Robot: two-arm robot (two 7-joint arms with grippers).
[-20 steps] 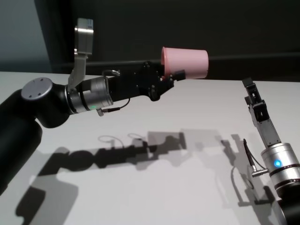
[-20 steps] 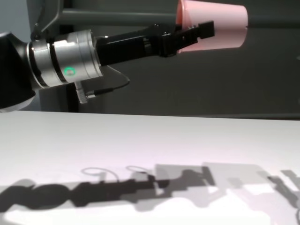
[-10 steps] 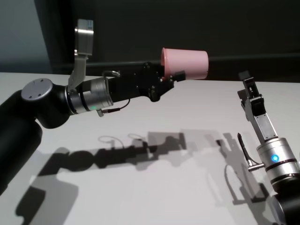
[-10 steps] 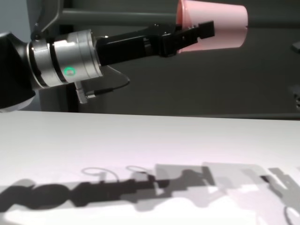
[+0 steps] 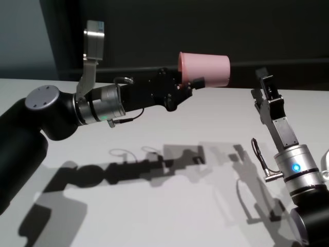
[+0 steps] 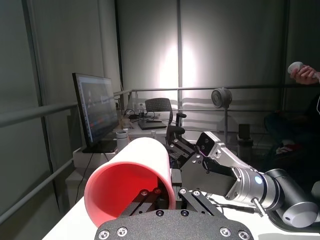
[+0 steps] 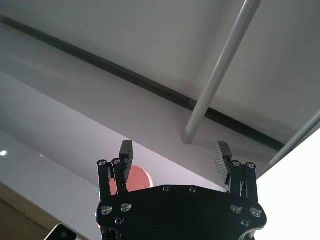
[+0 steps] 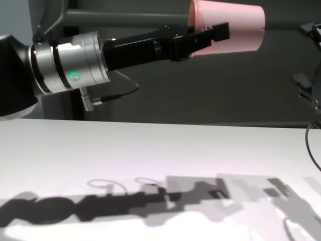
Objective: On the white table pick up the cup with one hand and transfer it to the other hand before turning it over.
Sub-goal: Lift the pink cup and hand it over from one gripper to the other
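The white surface (image 5: 169, 206) carries only shadows of the arms, with a dark wall behind its far edge. Nothing stands between the two arms. The left arm reaches across above the surface's middle, its left end effector (image 5: 191, 85) clamped on the rim of the pink cup (image 5: 204, 69), which hangs in the air well above the surface. The cup lies on its side, long axis roughly level and parallel to the far edge, its wide open mouth toward the left arm and its narrower closed base toward the right edge. The right end effector (image 5: 263, 85) stands near the right edge, tilted upward, fingers apart, close to the cup's base but not touching.

The left wrist view alone looks into the cup's mouth (image 6: 131, 184), with a monitor (image 6: 95, 115) and office chair (image 6: 159, 106) beyond. The right wrist view shows its separated fingers (image 7: 126, 155) and a sliver of cup (image 7: 134, 180).
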